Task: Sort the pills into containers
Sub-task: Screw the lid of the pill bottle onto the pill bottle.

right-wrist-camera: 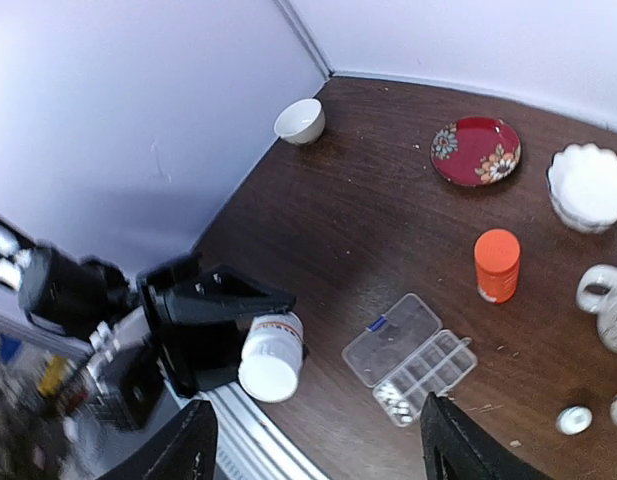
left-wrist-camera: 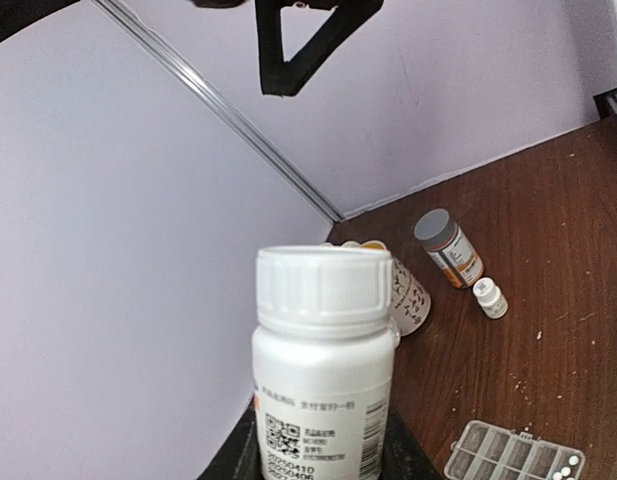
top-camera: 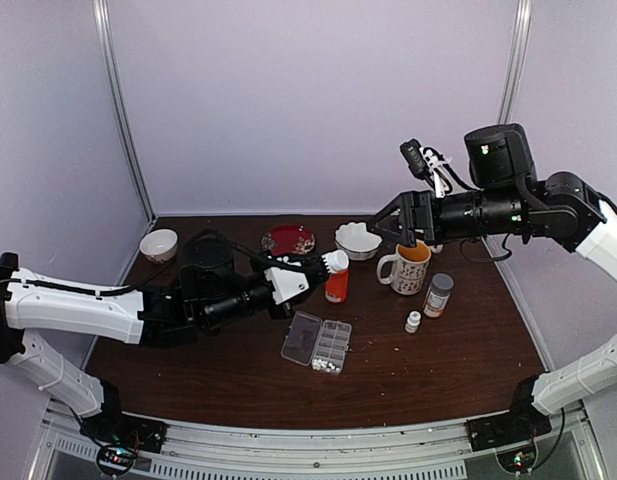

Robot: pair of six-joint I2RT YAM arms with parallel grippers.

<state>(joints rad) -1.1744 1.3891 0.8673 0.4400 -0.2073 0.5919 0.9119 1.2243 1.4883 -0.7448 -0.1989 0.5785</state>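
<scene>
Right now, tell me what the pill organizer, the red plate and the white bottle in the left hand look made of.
Pill organizer: clear hard plastic, with a see-through lid and cells.
Red plate: likely glazed ceramic, glossy with painted flowers.
White bottle: opaque plastic, fairly matte, with a ribbed cap and what looks like a printed paper label.

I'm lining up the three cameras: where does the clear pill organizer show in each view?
Top external: pill organizer, lid open, table centre toward the near edge.
Left wrist: pill organizer in the bottom right corner, cut off.
Right wrist: pill organizer lower middle, lid open.
Shared landmark: small white vial, seen in all three.
</scene>
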